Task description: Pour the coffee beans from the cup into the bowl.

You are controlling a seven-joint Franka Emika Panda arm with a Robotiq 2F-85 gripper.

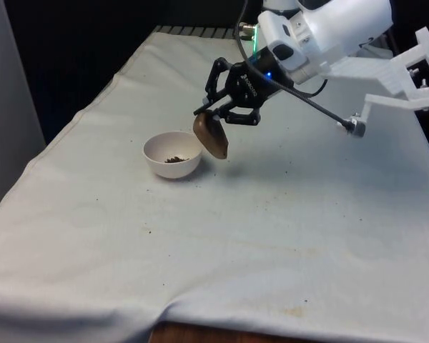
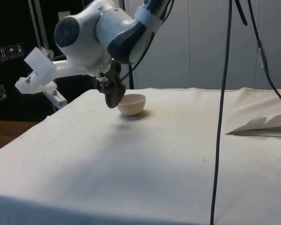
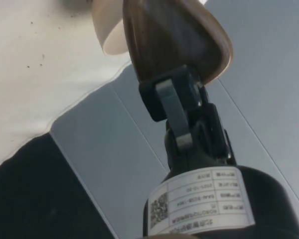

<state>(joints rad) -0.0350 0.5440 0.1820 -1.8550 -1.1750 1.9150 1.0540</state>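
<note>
One table [image 1: 286, 236] under white cloth. One gripper [image 1: 216, 118], jaws pinching the cup's rim. One white bowl [image 1: 173, 154], likely rigid and breakable, resting on the cloth. One brown cup [image 1: 211, 136], tipped beside the bowl's rim; likely light, stiff, smooth, so best held at the rim, firmly. One small heap of coffee beans [image 1: 175, 159] in the bowl; a few strays on the cloth.

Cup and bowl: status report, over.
Gripper shut on brown cup, tipped beside the bowl's rim. White bowl holds beans. Nothing in the way.
</note>
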